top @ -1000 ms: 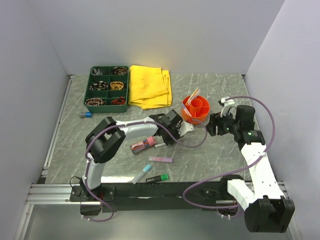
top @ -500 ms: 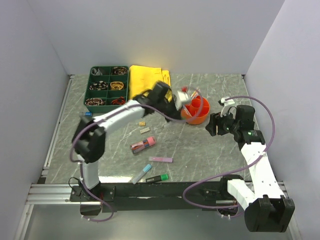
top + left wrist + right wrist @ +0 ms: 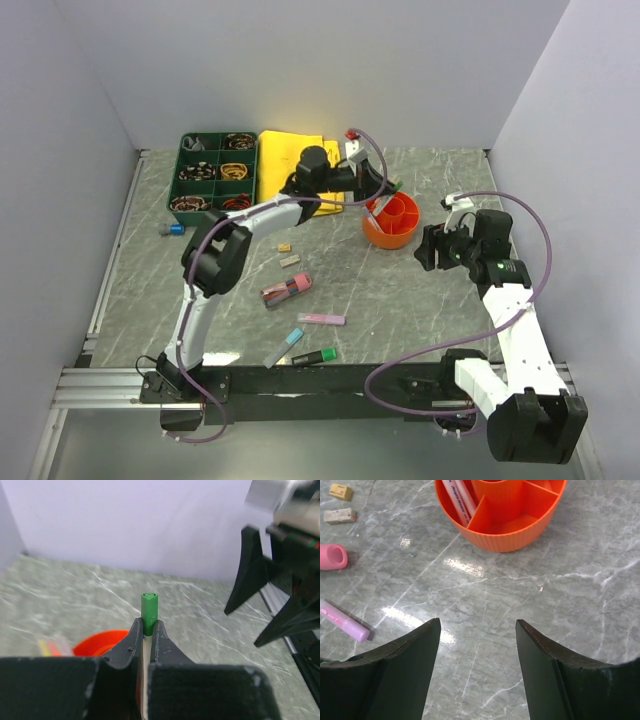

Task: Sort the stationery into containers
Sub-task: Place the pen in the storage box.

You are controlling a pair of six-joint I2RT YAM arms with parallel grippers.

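Left gripper [image 3: 146, 630] is clamped tight on a slim white pen with a green cap [image 3: 149, 611], the cap projecting beyond its fingertips. The round orange divided plastic pot [image 3: 97, 639] lies below it. Right gripper [image 3: 477, 625] stands open and empty, with the pot just ahead of it.

Grey-green marble tabletop [image 3: 400, 300], glossy with reflections, enclosed by 3 plain pale walls [image 3: 300, 60].

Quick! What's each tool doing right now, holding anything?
Left tool: closed, holding a green-capped pen.
Right tool: open, holding nothing.
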